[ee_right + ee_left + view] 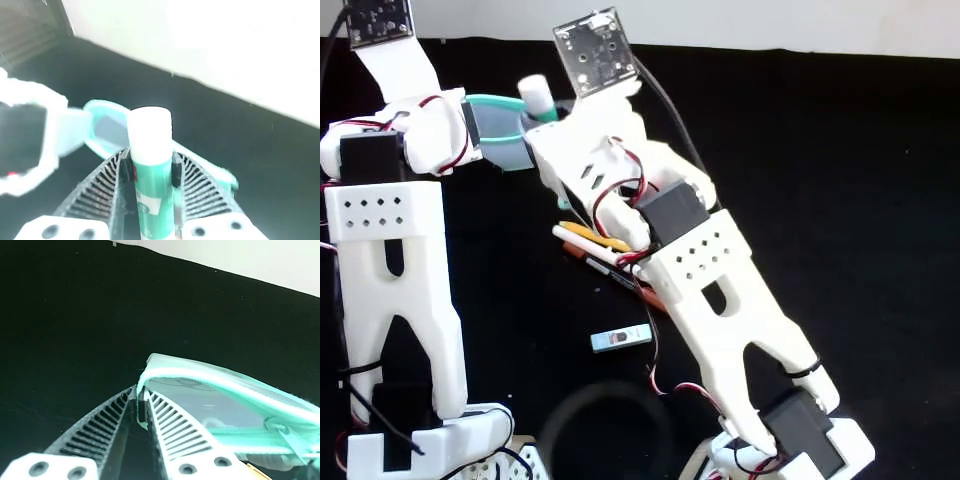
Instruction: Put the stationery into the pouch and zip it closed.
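Observation:
A mint-green pouch with a clear side is held off the black table, its mouth open. My left gripper is shut on the pouch's edge. My right gripper is shut on a glue stick with a white cap and green body, just beside the pouch. In the high view the glue stick sits at the pouch's open side, with the right gripper under it. Pens and a yellow marker lie on the table beneath the right arm. A small blue-and-white eraser-like item lies nearer the front.
The black table spreads wide to the right of the arms. A white wall runs along its far edge. Both arm bases stand at the front edge, with red and black wires hanging on them.

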